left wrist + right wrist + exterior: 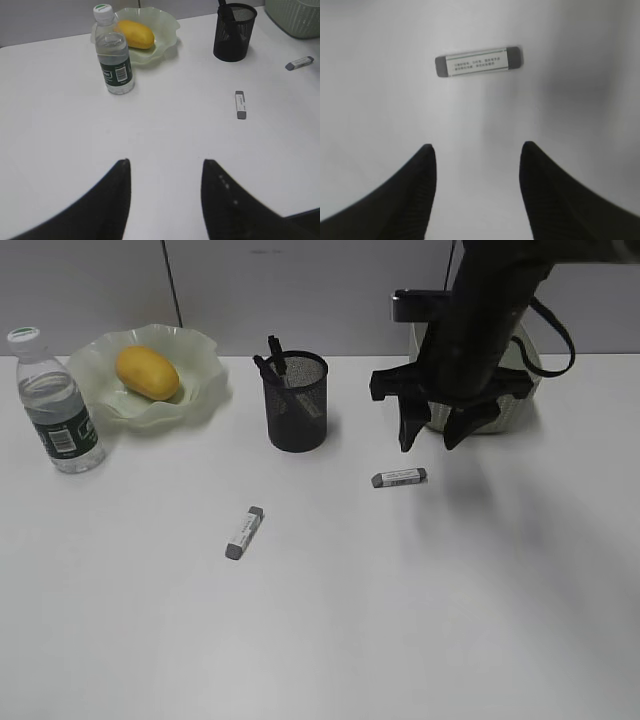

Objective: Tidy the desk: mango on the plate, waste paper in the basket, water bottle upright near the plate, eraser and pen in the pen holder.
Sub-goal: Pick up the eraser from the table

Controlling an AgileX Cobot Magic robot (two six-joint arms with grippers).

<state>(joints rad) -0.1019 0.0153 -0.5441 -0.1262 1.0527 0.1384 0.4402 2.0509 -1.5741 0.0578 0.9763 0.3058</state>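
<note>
The white surface [420, 620] is seen to carry everything, ordered here from largest to smallest. The pale green basket [520, 390] is set at the far edge toward the right corner, largely hidden behind the right arm; its contents cannot be made out. The wavy-rimmed plate [205, 375] is placed near the far left corner, and the mango [147, 372] is laid inside it. The water bottle [55, 405] is stood upright just beside the plate, close to the left edge, its white cap on. The black mesh pen holder [296, 405] is placed near the far edge around the middle, with a dark pen [272, 358] standing in it. Two erasers are left flat on the surface: one eraser [399, 478] right of the middle, in front of the pen holder and basket, and a second eraser [244, 532] nearer the centre, well apart from the first. The right hand [432, 437] is held above and just behind the first eraser, released and holding nothing. The left hand [165, 172] is shown only in its own wrist view, released over bare surface, nothing between its fingers.
</note>
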